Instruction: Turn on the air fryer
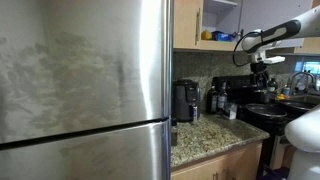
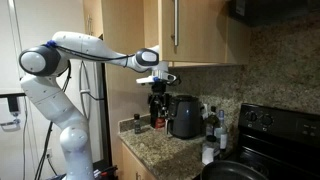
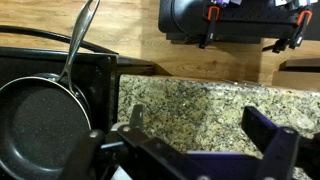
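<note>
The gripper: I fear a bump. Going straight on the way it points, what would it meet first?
Most likely the bare granite countertop, which fills the gap ahead of the gripper in the wrist view, beside the pan; depth is unclear.

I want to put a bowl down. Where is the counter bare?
The counter is bare in front of the air fryer, out to its front edge. Further back it is crowded: bottles stand between the air fryer and the stove, and a pan sits on the stove.

The air fryer (image 2: 184, 116) is dark grey, the counter (image 2: 160, 156) speckled brown, the fridge (image 1: 85, 70) silver.
</note>
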### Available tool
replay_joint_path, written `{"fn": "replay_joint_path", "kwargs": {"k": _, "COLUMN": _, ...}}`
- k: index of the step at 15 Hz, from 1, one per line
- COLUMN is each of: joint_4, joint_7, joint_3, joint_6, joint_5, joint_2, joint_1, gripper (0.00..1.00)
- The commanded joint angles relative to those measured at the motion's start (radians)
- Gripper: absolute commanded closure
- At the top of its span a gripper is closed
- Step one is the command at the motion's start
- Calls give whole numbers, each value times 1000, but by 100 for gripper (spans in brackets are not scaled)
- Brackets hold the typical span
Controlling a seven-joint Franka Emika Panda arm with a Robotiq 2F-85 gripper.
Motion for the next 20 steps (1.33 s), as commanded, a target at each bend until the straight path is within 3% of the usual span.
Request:
{"fn": "replay_joint_path", "kwargs": {"k": 1, "joint_4": 3, "joint_7": 1, "joint_3": -3, "joint_6": -3, "joint_5": -1, "joint_2": 1, "joint_1": 4, "gripper": 0}}
{"fn": "replay_joint_path", "kwargs": {"k": 3, "joint_4": -15, "joint_7": 58, "joint_3": 8, "joint_6": 101, "joint_5": 22, "joint_2": 54, "joint_1": 20, "gripper": 0}}
{"fn": "replay_joint_path", "kwargs": {"k": 9, "joint_4": -270, "joint_7": 108, "joint_3": 71, "joint_6": 567, "joint_5": 42, "joint_2": 87, "joint_1": 87, "gripper": 0}}
{"fn": "replay_joint_path", "kwargs": {"k": 10, "joint_4": -302, "joint_7": 111, "joint_3": 83, "joint_6": 603, "joint_5": 37, "joint_2": 77, "joint_1": 91, "gripper": 0}}
{"fn": "replay_joint_path", "kwargs": {"k": 11, "joint_4": -236, "joint_7": 102, "joint_3": 80, "joint_6": 533, "joint_5": 39, "joint_2": 102, "joint_1": 78, "gripper": 0}}
{"fn": "replay_joint_path", "kwargs": {"k": 14, "joint_4": -285, "joint_7": 114, "joint_3": 96, "joint_6": 584, "joint_5": 39, "joint_2": 99, "joint_1": 85, "gripper": 0}}
{"fn": "replay_joint_path", "kwargs": {"k": 20, "joint_4": -431, "joint_7": -102, "joint_3": 97, "joint_6": 856, "joint_5": 185, "joint_2": 70, "joint_1": 207, "gripper": 0}}
